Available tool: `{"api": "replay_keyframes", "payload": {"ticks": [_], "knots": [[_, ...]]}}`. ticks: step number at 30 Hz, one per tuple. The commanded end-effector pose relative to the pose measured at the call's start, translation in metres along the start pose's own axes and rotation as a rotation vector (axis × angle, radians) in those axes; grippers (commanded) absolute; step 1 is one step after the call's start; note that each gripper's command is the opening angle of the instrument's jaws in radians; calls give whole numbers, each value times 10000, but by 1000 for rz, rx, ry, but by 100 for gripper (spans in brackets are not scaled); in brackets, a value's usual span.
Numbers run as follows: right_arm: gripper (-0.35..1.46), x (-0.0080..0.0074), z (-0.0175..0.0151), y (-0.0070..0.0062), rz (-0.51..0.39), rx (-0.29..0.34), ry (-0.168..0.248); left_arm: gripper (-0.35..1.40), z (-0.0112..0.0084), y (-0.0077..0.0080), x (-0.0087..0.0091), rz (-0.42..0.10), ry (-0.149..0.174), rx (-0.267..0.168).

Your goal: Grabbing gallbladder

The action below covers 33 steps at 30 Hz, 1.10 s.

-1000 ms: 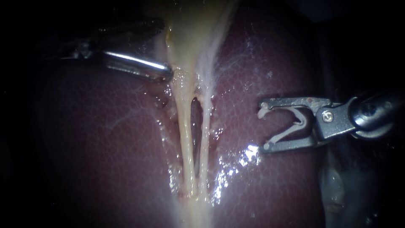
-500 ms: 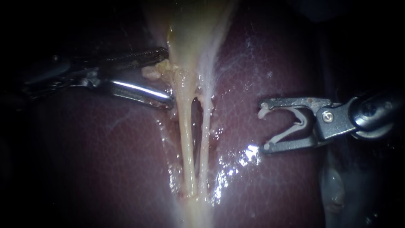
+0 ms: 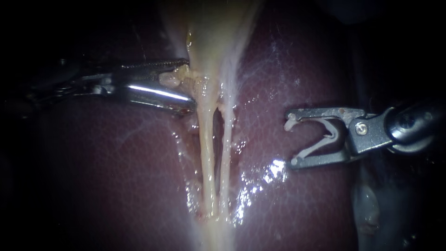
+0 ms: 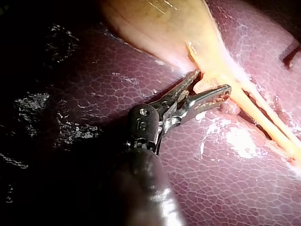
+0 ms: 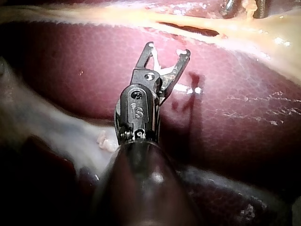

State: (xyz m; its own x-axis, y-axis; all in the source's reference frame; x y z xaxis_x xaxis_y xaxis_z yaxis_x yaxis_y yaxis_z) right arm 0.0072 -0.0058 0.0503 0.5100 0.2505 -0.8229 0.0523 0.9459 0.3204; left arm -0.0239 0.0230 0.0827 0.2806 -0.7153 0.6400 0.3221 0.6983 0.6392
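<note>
The pale yellow gallbladder [image 3: 218,32] [image 4: 160,23] narrows downward into two thin tubes [image 3: 207,153] that run over the dark red liver [image 3: 116,176]. My left instrument [image 3: 188,83] [image 4: 212,82] comes in from the left at the gallbladder's narrow lower end. Its serrated jaws stand at a small angle, with a bunched lump of gallbladder tissue [image 3: 169,79] lying between them. My right instrument [image 3: 291,138] [image 5: 168,49] hangs over the liver to the right of the tubes, apart from them. Its jaws are spread around a white clip [image 3: 325,137] [image 5: 162,63] seated between them.
A dark slit [image 3: 216,130] separates the two tubes, which merge into pale tissue [image 3: 216,232] lower down. Wet glare [image 3: 274,169] lies on the liver below the right instrument. Whitish tissue [image 3: 367,209] borders the liver at the lower right.
My left instrument's jaws have dropped to the gallbladder's lower end and narrowed a little, still open around a lump of tissue. The right instrument has not moved.
</note>
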Motion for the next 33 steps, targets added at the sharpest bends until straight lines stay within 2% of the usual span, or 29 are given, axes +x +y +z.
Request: {"api": "replay_keyframes", "payload": {"ticks": [1, 4, 7, 9, 16, 20, 23, 27, 30, 33], "knots": [[50, 0, 0, 0, 0, 0, 0, 26, -1, 2, 1, 2, 5, -3], [50, 0, 0, 0, 0, 0, 0, 5, -2, 4, 3, 3, 23, -3], [50, 0, 0, 0, 0, 0, 0, -28, -4, 3, 4, -2, 41, -4], [50, 0, 0, 0, 0, 0, 0, -35, -5, 2, 4, -2, 47, -7], [50, 0, 0, 0, 0, 0, 0, -35, -13, -4, 0, -10, 53, -3], [50, 0, 0, 0, 0, 0, 0, -35, -21, -11, -8, -15, 55, 8], [50, 0, 0, 0, 0, 0, 0, -35, -31, -16, -21, -23, 57, 15], [50, 0, 0, 0, 0, 0, 0, -35, -52, -19, -49, -38, 63, 26], [50, 0, 0, 0, 0, 0, 0, -35, -71, -18, -69, -55, 44, 18], [50, 0, 0, 0, 0, 0, 0, -35, -89, -16, -83, -46, 28, 7]]}}
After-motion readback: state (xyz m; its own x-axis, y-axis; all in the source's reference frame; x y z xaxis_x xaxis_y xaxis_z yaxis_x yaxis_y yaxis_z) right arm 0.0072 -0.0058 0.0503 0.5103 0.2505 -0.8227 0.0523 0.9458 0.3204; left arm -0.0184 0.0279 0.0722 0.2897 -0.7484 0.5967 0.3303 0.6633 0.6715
